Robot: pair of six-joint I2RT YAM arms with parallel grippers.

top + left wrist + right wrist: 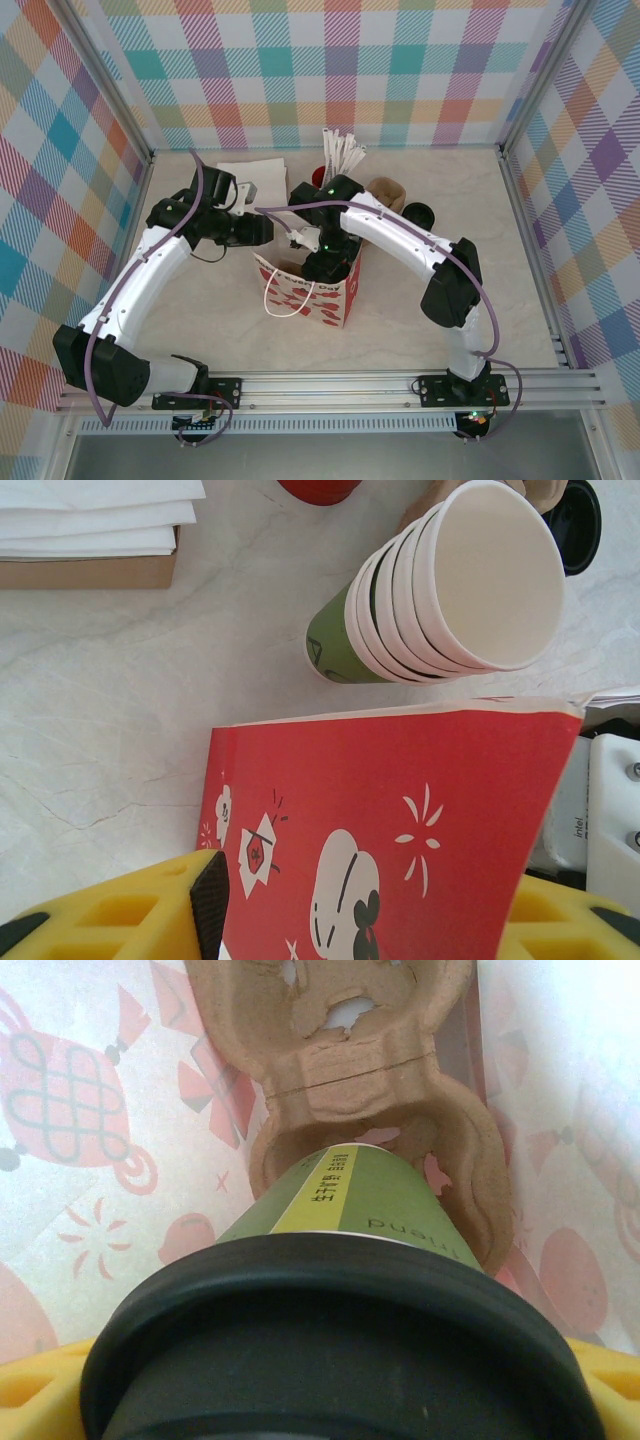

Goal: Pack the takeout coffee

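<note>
A takeout coffee cup (372, 1196), olive green with a black lid (340, 1350), is inside the red paper bag (322, 296). My right gripper (340, 1390) is shut on it at the lid. The cup's base sits in a hole of the brown pulp carrier (350, 1070) at the bottom of the bag. In the top view the right gripper (325, 262) reaches down into the bag's mouth. My left gripper (365, 920) is part open at the bag's side panel (400, 820), and its black pad (210, 900) is against the panel's left edge. A stack of empty green cups (440, 590) lies on its side behind the bag.
A red cup of white wrapped sticks (337, 160) stands at the back. White napkins (90, 515) lie on a cardboard box at the back left. A loose black lid (575, 520) rests by the cup stack (385, 192). The bag's white handle (283, 297) hangs over its front-left side.
</note>
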